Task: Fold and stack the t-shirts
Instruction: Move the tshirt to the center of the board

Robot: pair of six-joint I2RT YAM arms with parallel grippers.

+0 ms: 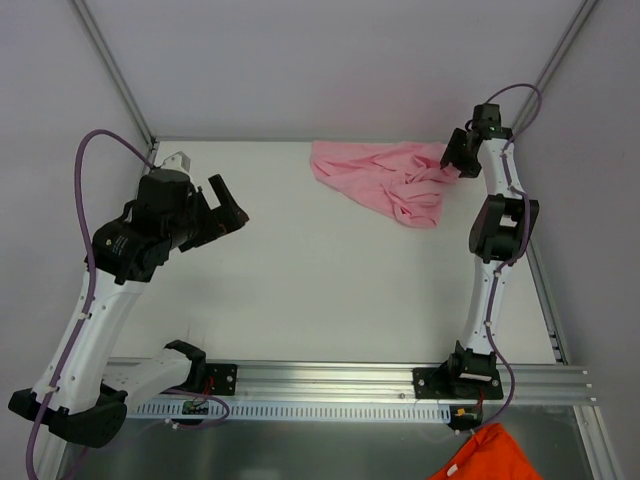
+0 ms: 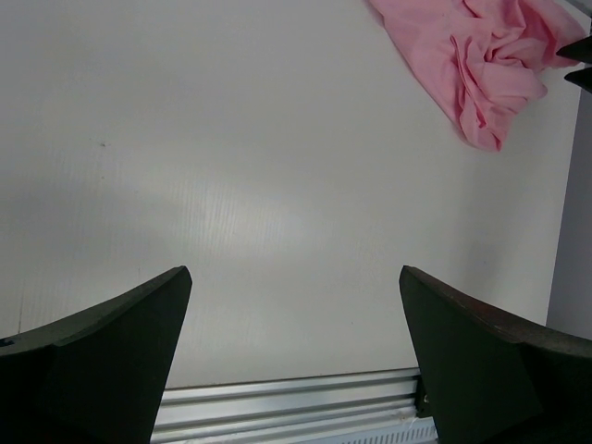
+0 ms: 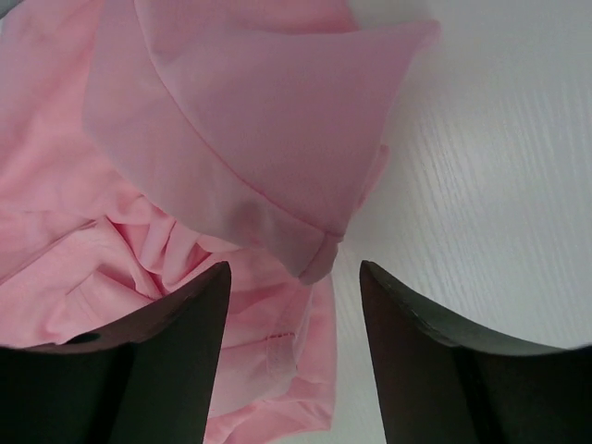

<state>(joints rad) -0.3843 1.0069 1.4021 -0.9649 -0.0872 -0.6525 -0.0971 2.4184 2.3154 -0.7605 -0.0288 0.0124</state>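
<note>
A crumpled light pink t-shirt (image 1: 385,180) lies in a heap at the back right of the white table (image 1: 330,290). My right gripper (image 1: 455,155) hangs over the heap's right end. In the right wrist view its jaws (image 3: 294,273) stand apart around a hemmed fold of the t-shirt (image 3: 240,139), and the fabric is not pinched. My left gripper (image 1: 228,202) is raised over the left side of the table, far from the shirt. It is wide open (image 2: 296,277) with nothing in it, and the left wrist view shows the t-shirt (image 2: 481,65) at top right.
An aluminium rail (image 1: 400,375) carrying both arm bases runs along the near table edge. An orange cloth (image 1: 485,455) lies below it at the bottom right. Walls and metal frame posts (image 1: 115,70) close in the back and both sides.
</note>
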